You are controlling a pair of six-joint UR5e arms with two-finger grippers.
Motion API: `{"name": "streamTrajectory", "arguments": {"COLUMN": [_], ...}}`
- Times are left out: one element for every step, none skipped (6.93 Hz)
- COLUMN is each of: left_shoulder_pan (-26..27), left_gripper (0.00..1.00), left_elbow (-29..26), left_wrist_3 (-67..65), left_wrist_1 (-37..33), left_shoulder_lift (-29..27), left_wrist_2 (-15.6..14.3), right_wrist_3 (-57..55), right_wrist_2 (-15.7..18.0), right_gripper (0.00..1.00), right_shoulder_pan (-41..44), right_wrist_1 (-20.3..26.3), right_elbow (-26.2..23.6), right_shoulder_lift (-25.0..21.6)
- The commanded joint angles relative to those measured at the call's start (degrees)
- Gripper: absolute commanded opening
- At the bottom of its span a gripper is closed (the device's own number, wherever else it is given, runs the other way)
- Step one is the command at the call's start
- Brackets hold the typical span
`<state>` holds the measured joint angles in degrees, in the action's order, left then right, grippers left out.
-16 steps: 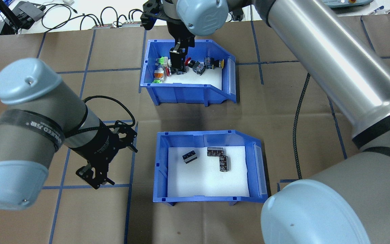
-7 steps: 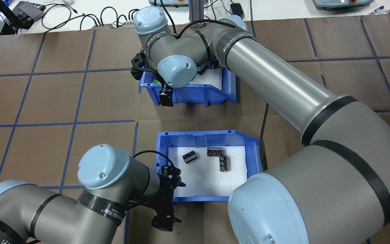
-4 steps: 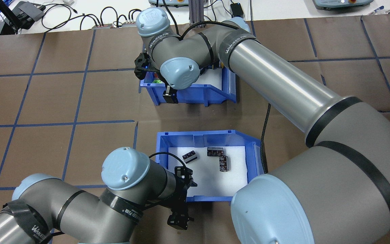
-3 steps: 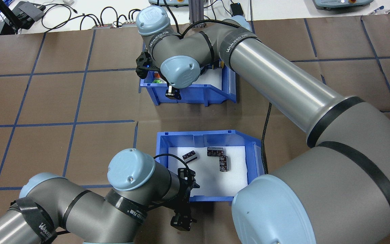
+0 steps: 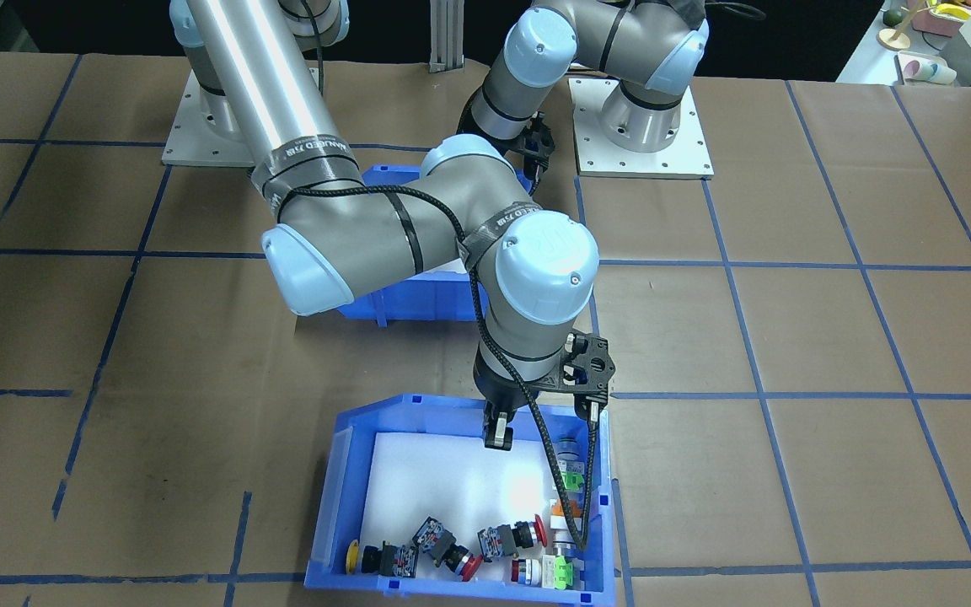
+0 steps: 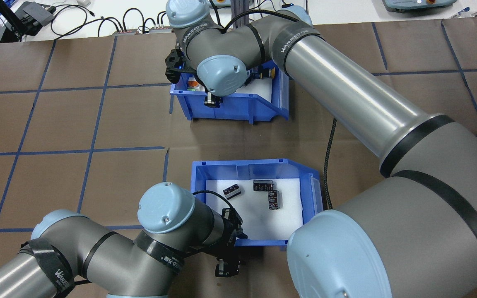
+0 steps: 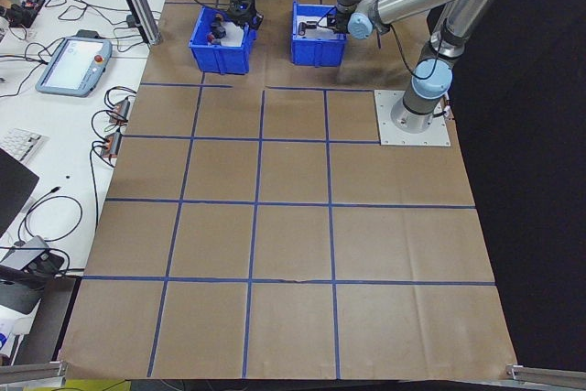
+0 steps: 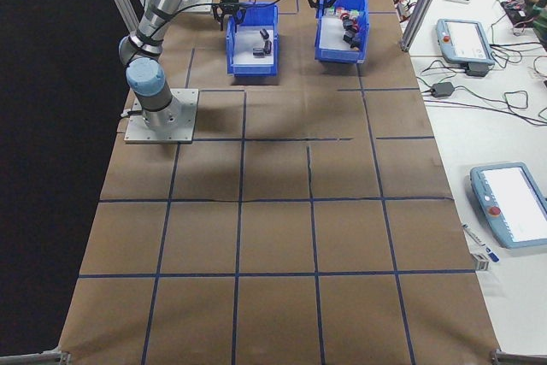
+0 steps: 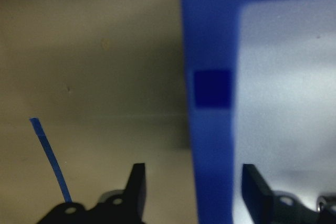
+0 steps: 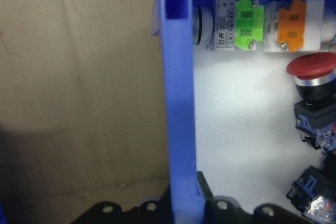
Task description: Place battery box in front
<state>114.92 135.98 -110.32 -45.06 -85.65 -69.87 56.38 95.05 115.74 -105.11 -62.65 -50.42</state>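
Glossy blue plastic battery box, matt white foam liner, brown paper-covered table, brushed metal arms

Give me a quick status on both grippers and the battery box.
Left gripper open, straddling battery box wall. Right gripper shut on switch bin wall. Switch bin sits ahead of it.

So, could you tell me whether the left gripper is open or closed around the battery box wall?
Open: the left gripper straddles the battery box wall, with clear gaps beside both fingers.
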Motion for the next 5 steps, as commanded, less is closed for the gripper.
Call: {"name": "streamTrajectory", "arguments": {"left_shoulder_pan": [0.0, 0.0, 0.0, -0.2, -1.8], "left_gripper": [0.00, 0.00, 0.00, 0.00, 0.00], "left_elbow": [-0.1, -0.2, -0.5, -0.6, 0.2], "left_wrist_3": [-0.1, -0.3, -0.1, 1.3, 4.6], "left_wrist_1": [4.8, 4.8, 4.8, 5.6, 6.7], "left_shoulder_lift": [-0.4, -0.2, 0.7, 2.0, 3.5], "left_wrist_2": [1.9, 1.8, 0.0, -5.3, -6.2], "right_wrist_3": [7.0, 10.6, 16.3, 24.7, 31.3], "right_wrist_2": [0.4, 0.6, 0.7, 0.8, 0.8], "right_gripper": [0.00, 0.00, 0.00, 0.00, 0.00], "right_shoulder_pan": [-5.9, -9.7, -13.9, -20.0, -25.2], "right_wrist_1": [2.5, 3.5, 6.6, 8.9, 12.5], "right_elbow": [1.1, 1.1, 1.0, 1.0, 0.7], "right_shoulder_lift": [-3.7, -5.0, -6.6, -8.1, -10.1]}}
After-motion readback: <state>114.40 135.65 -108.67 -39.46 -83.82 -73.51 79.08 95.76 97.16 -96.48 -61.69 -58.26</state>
